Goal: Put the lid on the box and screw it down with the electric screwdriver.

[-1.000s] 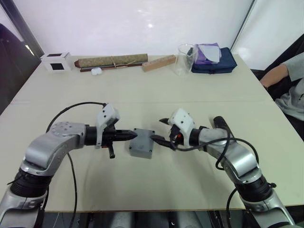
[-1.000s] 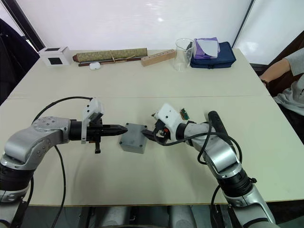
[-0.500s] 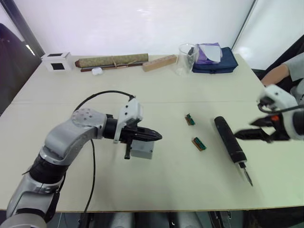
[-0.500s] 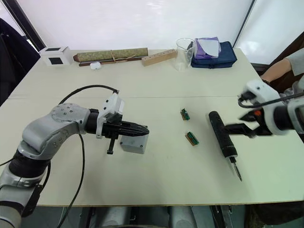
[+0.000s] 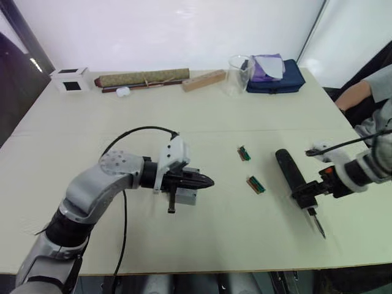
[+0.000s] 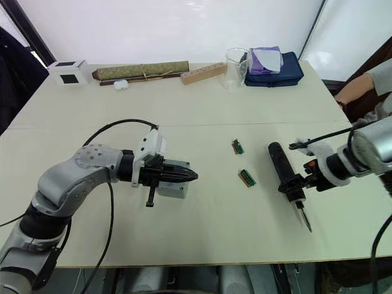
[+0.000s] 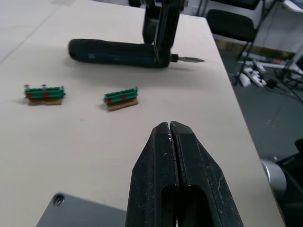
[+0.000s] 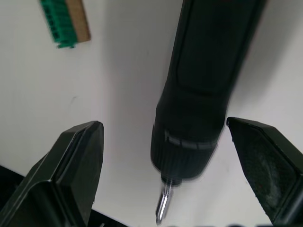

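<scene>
Since half a second ago the right gripper (image 6: pixel 298 184) has come down from beside the electric screwdriver (image 6: pixel 283 169) to straddle its bit end, while the left gripper (image 6: pixel 190 176) has stayed over the box (image 6: pixel 172 189) with only a slight shift. On the table (image 5: pixel 202 116), the left arm reaches in from the robot's left, its fingers pressed together and pointing across the grey box, which sits under them near the table's middle with the lid (image 7: pixel 75 213) already on top. The screwdriver lies flat on the robot's right, well apart from the box, bit toward the near edge. The right wrist view shows what the head views cannot: the right fingers (image 8: pixel 71 165) spread wide on either side of the screwdriver's collar, not touching it. The left wrist view shows the lid's corner with a screw hole just beneath the clenched left fingers (image 7: pixel 156 175), and beyond them two small green terminal blocks (image 7: pixel 121 98), which the head views place between box and screwdriver.
</scene>
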Available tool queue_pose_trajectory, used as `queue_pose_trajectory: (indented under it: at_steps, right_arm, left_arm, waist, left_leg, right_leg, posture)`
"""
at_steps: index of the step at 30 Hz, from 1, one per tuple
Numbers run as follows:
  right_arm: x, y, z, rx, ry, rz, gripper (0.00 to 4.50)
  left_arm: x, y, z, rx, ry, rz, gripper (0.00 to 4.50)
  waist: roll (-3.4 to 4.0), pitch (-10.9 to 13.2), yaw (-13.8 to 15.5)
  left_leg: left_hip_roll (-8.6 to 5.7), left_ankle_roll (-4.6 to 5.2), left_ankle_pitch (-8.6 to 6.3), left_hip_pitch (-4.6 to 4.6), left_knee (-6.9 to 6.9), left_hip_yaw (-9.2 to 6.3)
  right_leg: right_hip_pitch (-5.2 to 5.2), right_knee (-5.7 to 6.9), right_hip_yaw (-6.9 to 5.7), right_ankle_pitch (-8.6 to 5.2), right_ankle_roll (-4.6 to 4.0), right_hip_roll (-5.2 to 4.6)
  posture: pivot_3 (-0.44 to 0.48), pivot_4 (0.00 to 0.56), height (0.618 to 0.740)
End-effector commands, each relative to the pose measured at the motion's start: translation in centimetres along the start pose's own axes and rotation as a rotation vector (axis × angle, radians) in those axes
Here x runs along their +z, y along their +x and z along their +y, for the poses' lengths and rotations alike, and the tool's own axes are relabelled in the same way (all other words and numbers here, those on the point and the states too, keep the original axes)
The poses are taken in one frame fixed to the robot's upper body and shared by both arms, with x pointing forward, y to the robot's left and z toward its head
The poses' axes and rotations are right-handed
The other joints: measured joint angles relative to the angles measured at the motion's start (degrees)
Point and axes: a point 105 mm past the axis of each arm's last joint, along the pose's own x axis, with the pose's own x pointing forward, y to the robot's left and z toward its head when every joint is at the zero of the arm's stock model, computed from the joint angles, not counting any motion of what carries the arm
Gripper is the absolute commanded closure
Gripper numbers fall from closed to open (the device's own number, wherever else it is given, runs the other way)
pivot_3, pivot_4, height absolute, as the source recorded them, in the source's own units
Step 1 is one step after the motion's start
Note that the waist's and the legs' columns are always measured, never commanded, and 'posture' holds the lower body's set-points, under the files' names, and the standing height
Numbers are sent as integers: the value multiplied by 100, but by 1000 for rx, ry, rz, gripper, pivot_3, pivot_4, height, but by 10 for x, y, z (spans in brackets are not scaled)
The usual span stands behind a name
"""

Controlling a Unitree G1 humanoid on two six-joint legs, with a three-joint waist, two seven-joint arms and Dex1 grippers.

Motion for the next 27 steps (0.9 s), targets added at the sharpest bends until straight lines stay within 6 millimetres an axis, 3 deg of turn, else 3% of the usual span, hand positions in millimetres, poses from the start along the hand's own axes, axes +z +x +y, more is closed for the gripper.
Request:
queue_pose_trajectory:
  at_steps: [1,10,14,18,24,27]
  right_arm:
    - [4,1,-6,-59,-9,24,18]
    - [-6,20,-4,-55,-87,154,18]
    - [-7,30,-1,-43,-92,190,1019]
    - [-17,40,0,-37,-98,245,2371]
    - [-33,47,-9,-45,-70,294,2409]
    - [-24,45,-14,-58,-71,252,2409]
  left_arm:
    - [10,-5,-3,32,24,-24,4500]
    - [9,-6,-7,77,0,-31,4500]
    - [8,-4,-7,100,-12,-41,4500]
    - [6,-6,-8,114,-17,-38,4500]
    - [4,-10,-2,142,-19,-32,4500]
    - [4,-11,0,141,-22,-30,4500]
  waist:
    - [0,0,-2]
    - [-5,-3,-15]
    - [-13,-8,-13]
    - [-33,-19,-15]
    - [-72,-44,12]
    - [-95,-59,26]
  left_leg:
    - [-1,0,0,0,0,-1]
    - [-4,0,0,5,1,-7]
    - [-4,0,0,8,2,-10]
    - [-2,0,0,9,2,-18]
    - [0,0,0,11,2,-30]
    - [-1,-1,-1,12,2,-36]
  right_leg:
    - [2,-2,0,0,0,0]
    - [14,-8,-6,2,4,-1]
    - [19,-10,-8,2,3,-1]
    - [23,-10,-15,2,3,3]
    - [31,-10,-31,1,3,4]
    - [43,-20,-37,1,2,3]
  posture:
    - [0,150,740]
    - [0,150,740]
    - [0,150,740]
    - [0,150,740]
    - [0,150,740]
    - [0,150,740]
